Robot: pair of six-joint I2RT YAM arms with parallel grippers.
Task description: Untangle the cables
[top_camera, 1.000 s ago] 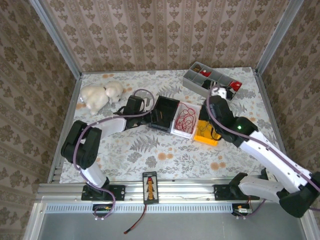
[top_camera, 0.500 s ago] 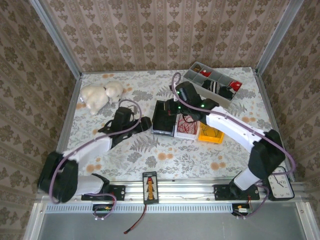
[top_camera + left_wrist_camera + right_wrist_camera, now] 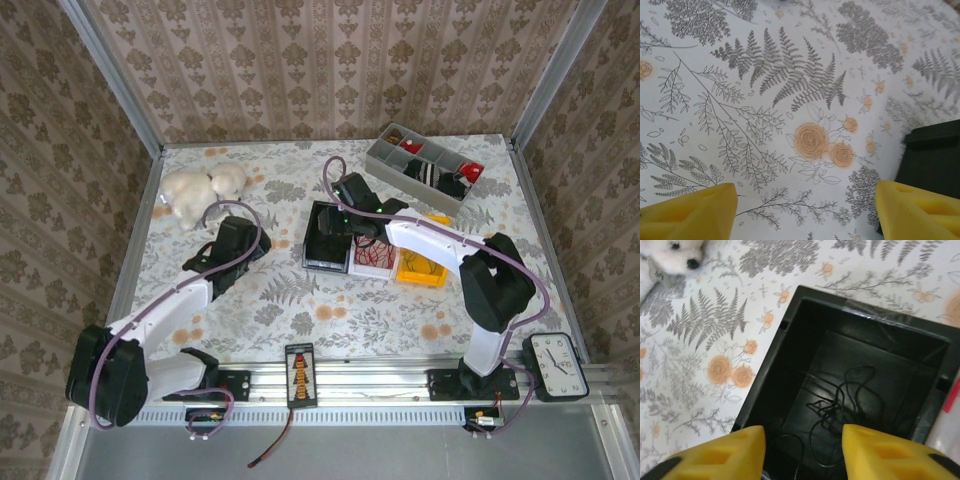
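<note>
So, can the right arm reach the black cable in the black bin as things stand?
Probably yes: the right gripper hangs open over the black bin, and the black cable lies uncovered on its floor.

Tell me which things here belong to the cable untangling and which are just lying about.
Job:
- black cable in the black bin
- red cables in the white bin
- yellow bin

Lying about:
- plush toy
- clock
- grey organiser
</note>
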